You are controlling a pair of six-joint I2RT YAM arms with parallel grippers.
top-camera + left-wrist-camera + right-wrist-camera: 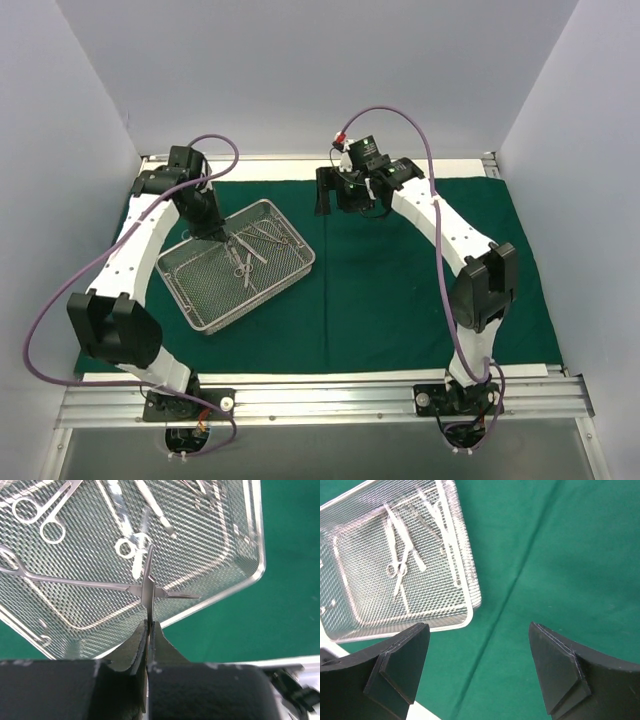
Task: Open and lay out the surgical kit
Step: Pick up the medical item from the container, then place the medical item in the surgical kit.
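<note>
The surgical kit lies open. Its dark green cloth (420, 290) is spread flat over the table, with the silver wire-mesh tray (258, 296) standing askew on its left half. Scissors (244, 262) and other slim steel instruments lie inside the tray. My left gripper (211, 230) hangs over the tray's far left part. In the left wrist view this gripper (149, 625) is shut on a thin steel instrument (148, 577) that sticks out over the mesh (260, 540). My right gripper (345, 196) hovers open above the cloth's far middle. Nothing sits between its fingers (402, 665).
A fold crease (326, 285) runs front to back down the cloth's middle. White walls close in the left, right and back. A metal rail (320, 398) with both arm bases lines the near edge. In the right wrist view the tray's corner (470, 611) lies left of the crease.
</note>
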